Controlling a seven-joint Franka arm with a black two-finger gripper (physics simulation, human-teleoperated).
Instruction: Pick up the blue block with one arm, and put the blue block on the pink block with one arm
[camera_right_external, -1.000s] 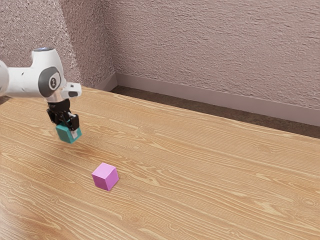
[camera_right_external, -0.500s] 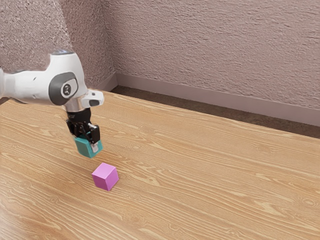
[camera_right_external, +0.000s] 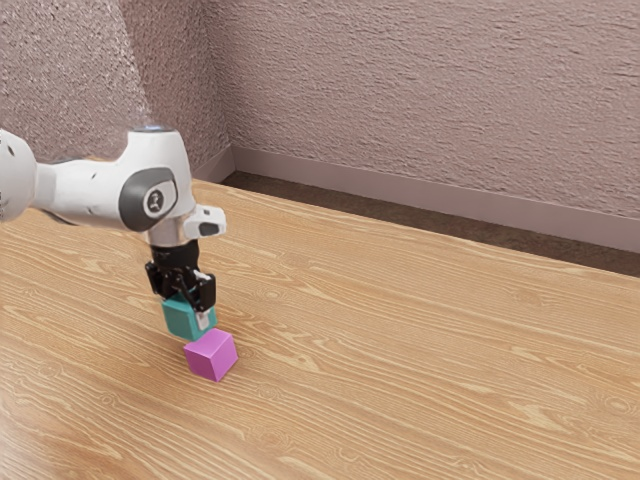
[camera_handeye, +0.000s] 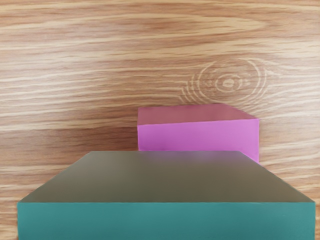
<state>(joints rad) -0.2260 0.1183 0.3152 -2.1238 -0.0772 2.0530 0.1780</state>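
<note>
- Over the last second the arm (camera_right_external: 90, 190) has swung toward the exterior view's right and come down, carrying the blue block (camera_right_external: 186, 320) from a spot well apart from the pink block (camera_right_external: 211, 356) to one just above it.
- The black gripper (camera_right_external: 188, 300) points straight down, its two fingers pinching the blue block from opposite sides.
- The held block renders as teal-green and hangs upright, clear of the wooden table (camera_right_external: 420, 330).
- In the exterior view its lower edge sits right at the pink cube's top, a little toward that view's left. Whether the two touch is hard to say from this angle; they look just apart.
- The pink block rests flat on the table, one corner turned toward the camera.
- In the wrist view the blue block (camera_handeye: 165, 200) lies blurred just under the hand, and it covers part of the pink block (camera_handeye: 197, 132).
- A ringed knot (camera_handeye: 229, 82) in the wood grain lies near the pink block, on its side away from the held block.
- A rough plaster wall (camera_right_external: 420, 90) with a pale baseboard (camera_right_external: 430, 195) stands behind the table.
</note>
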